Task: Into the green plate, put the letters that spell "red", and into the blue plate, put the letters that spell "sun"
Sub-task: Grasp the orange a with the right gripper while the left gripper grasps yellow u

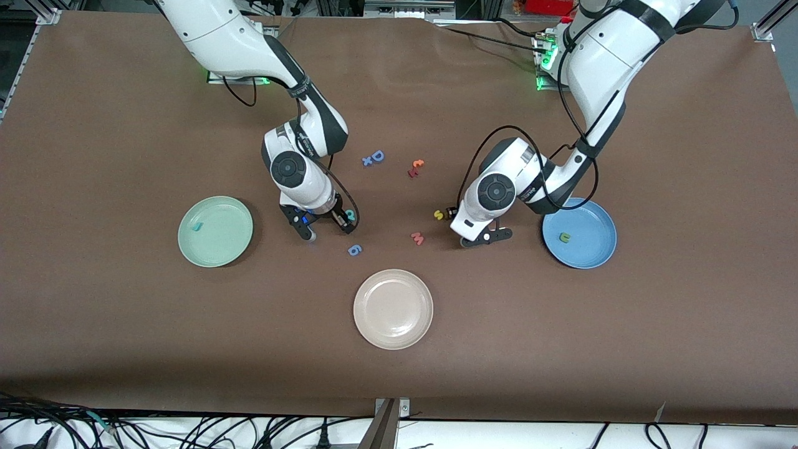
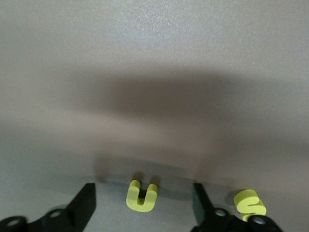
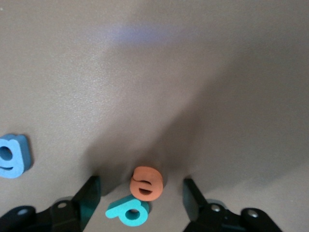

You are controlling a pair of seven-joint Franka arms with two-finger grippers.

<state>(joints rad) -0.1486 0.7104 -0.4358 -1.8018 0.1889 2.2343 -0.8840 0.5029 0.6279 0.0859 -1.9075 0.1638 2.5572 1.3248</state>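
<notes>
While both arms are working low at the table (image 1: 124, 125), we are seeing each end effector open around its letters. The left end effector (image 2: 144, 203) is straddling the yellow "u" (image 2: 141, 195), with the yellow "s" (image 2: 249, 203) just beside one finger. The right end effector (image 3: 140, 200) is straddling the orange "e" (image 3: 146, 182) and teal "d" (image 3: 128, 211), which are touching, so we judge it should close on one only. The pieces are looking like soft, thick foam. The teal "r" (image 1: 197, 227) is lying in the green plate (image 1: 215, 252), the olive "n" (image 1: 565, 237) in the blue plate (image 1: 592, 255).
</notes>
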